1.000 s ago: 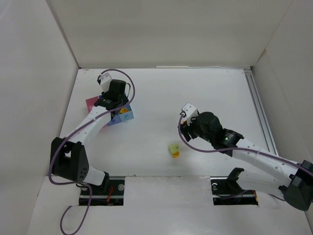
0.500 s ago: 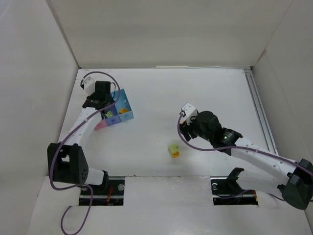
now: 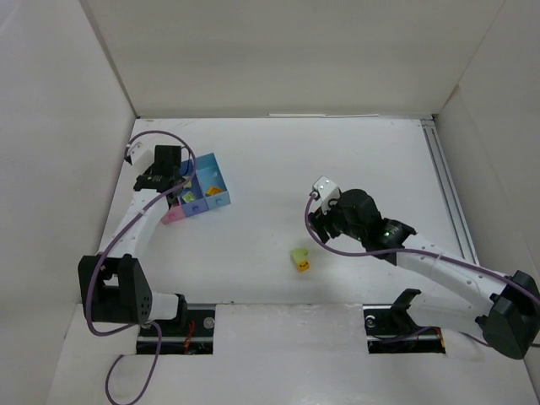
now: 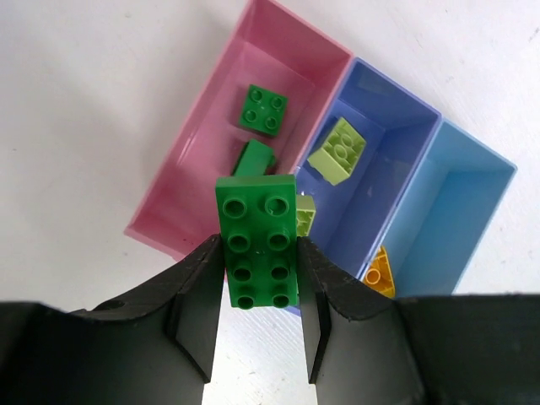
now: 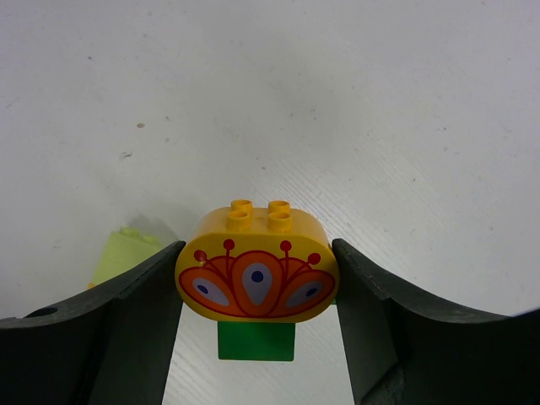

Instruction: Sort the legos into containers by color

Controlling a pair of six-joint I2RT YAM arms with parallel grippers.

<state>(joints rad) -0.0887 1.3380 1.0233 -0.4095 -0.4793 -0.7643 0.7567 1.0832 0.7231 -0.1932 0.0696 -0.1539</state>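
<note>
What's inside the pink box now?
Two dark green bricks show in the pink box; the long green brick in the left gripper covers its near corner.

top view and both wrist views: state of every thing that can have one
left end effector, shut on dark green brick
right end effector, shut on orange rounded brick, green brick below it
pink box, open, two dark green bricks inside
middle blue box, open, light green bricks inside
light blue box, open, orange brick at one end
pale green brick, loose on table, small orange brick touching it
</note>
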